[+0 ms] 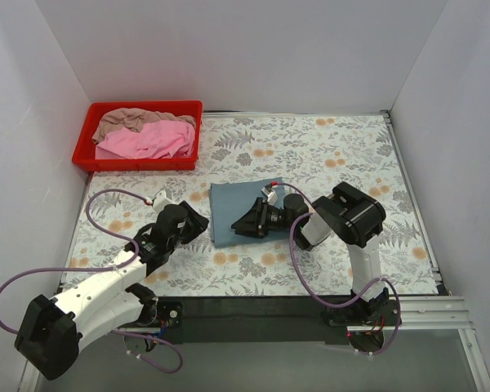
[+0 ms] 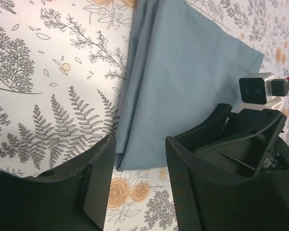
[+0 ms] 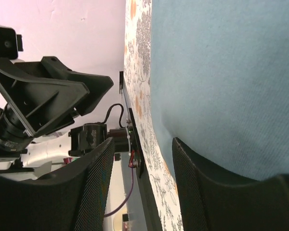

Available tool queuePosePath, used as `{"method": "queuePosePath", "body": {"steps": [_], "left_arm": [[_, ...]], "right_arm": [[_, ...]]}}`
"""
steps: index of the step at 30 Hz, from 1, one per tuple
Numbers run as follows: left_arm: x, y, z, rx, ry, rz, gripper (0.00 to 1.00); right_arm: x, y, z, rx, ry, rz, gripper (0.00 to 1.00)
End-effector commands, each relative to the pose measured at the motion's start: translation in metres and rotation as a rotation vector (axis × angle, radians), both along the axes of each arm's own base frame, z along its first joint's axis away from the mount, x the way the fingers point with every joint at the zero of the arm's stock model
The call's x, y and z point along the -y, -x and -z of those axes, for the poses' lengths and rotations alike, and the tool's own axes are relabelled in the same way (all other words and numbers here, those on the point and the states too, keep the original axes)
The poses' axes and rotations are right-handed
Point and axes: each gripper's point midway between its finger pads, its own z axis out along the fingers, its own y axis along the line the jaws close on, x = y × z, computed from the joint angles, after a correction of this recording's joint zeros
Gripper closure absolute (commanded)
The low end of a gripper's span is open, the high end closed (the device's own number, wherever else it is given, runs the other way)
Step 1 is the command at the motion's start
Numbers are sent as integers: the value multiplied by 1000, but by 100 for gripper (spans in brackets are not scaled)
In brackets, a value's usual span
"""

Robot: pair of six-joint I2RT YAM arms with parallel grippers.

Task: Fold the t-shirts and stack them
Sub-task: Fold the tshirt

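A folded blue-grey t-shirt [image 1: 231,206] lies in the middle of the table; it also shows in the left wrist view [image 2: 183,82] and the right wrist view [image 3: 221,72]. My left gripper [image 1: 198,224] is open and empty just left of the shirt's near left corner [image 2: 137,192]. My right gripper [image 1: 243,227] is open, lying low over the shirt's near edge [image 3: 142,192], one finger [image 3: 202,187] against the cloth. The pink t-shirt [image 1: 147,140] and the beige-tan t-shirt [image 1: 126,121] lie crumpled in the red tray [image 1: 139,163] at the back left.
The tablecloth has a floral print [image 1: 327,147]. White walls stand on three sides. A metal rail [image 1: 412,204] runs along the table's right edge. The arms' black base bar [image 1: 253,314] lies along the near edge.
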Motion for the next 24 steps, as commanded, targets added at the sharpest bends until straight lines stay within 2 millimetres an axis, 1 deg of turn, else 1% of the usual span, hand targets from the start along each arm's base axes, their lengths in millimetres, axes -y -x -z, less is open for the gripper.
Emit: {"method": "queuePosePath", "body": {"steps": [1,3,4,5,6,8,9,10,11,12,13,14,15,16,17,18,19,20,21,22,23,24], "left_arm": [[-8,-5,-6,22,-50,-21,55],[-7,-6,-5,17,-59,-14,54],[-8,-5,-4,16,-62,-12,53],[-8,-6,-3,13,-64,-12,52],[-8,-6,-4,15,-63,-12,52],[-8,-6,-4,13,-63,-13,51],[-7,-6,-5,16,-64,-7,50],[-6,-6,-7,20,-65,1,50],[-6,-6,-8,24,-67,5,50],[-6,-6,-8,25,-72,11,49],[-6,-6,-10,27,-72,12,45],[-5,-6,-9,21,-75,15,44],[-5,-7,-10,22,-78,18,41],[-5,-5,-8,10,-87,25,40],[-4,-6,-10,11,-88,29,40],[-4,-6,-10,8,-91,34,36],[-4,-5,-8,-2,-102,41,35],[-3,-6,-12,2,-103,44,32],[-3,-6,-12,0,-107,47,32],[-3,-6,-13,-5,-113,51,31],[-3,-7,-15,-5,-124,57,31],[-2,-7,-16,-5,-128,61,30]], "right_arm": [[12,11,61,-158,176,82,41],[13,11,56,-134,186,76,41],[10,7,40,-88,160,67,41],[7,5,29,-59,140,62,41],[2,-1,8,-10,100,58,41],[-3,-5,-15,47,54,32,41],[-4,-6,-26,72,34,22,41],[-5,-9,-44,112,9,9,41],[-4,-11,-52,136,5,6,41],[-3,-12,-67,171,-1,2,41],[0,-16,-63,152,49,4,42],[3,-17,-62,214,88,-8,42],[10,-24,-73,255,105,17,42],[13,-28,-77,287,130,24,42],[22,-24,-64,244,204,21,42],[30,-27,-73,321,228,23,42],[39,-37,-74,341,278,59,42],[54,-33,-58,355,388,36,41],[69,-43,-61,389,472,93,41],[80,-47,-59,409,538,111,41],[96,-42,-52,390,634,101,40],[112,-50,-58,462,708,143,40]]}}
